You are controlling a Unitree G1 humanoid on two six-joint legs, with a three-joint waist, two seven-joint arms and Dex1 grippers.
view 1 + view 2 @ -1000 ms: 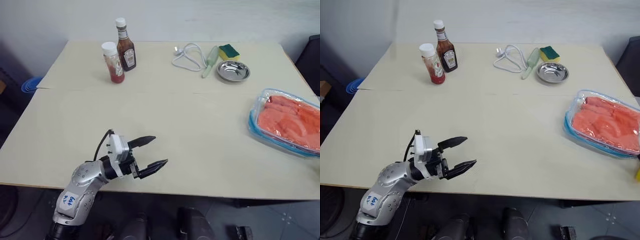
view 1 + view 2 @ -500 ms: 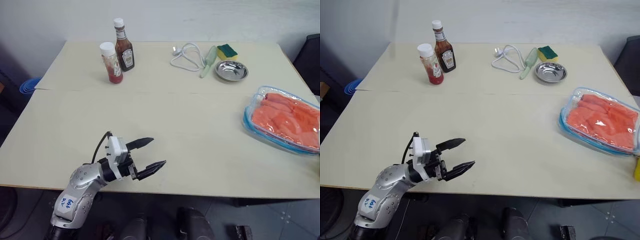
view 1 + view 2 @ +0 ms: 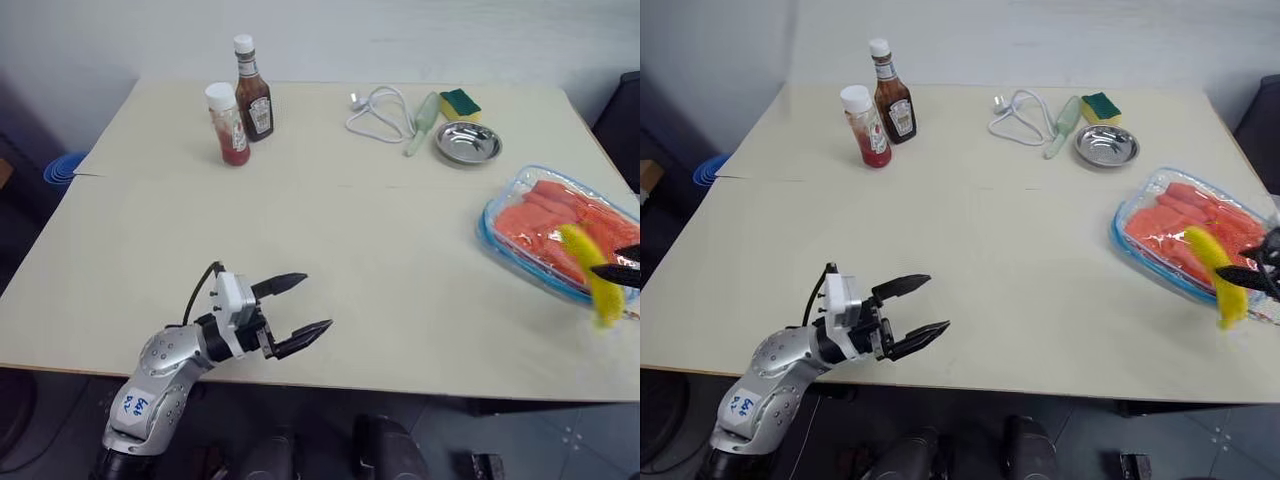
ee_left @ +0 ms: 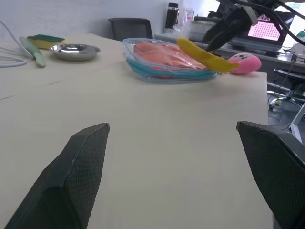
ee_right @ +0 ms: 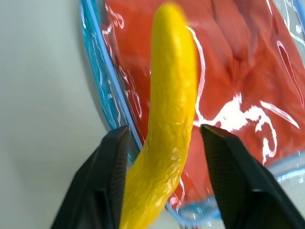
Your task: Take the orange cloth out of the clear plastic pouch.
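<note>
Pale counter (image 3: 400, 260), items as they now stand for you:

- Clear plastic pouch (image 3: 505, 245): flat near the right edge, the orange cloth (image 3: 545, 215) inside it, nothing drawn out.
- Right claw (image 5: 164, 157): new in the head views since a second ago, hanging over the pouch's near end with a yellow banana (image 3: 590, 272) between its fingers.
- Left claw (image 3: 298, 311): unchanged, jaws wide, holding nothing, well apart from the pouch.
- Back row: two sauce bottles (image 3: 240, 105), white cable (image 3: 378, 110), steel dish (image 3: 467, 142), sponge (image 3: 460, 101).

Judgement: your right claw is occupied, so the banana likely needs setting aside before the pouch can be worked.
</note>
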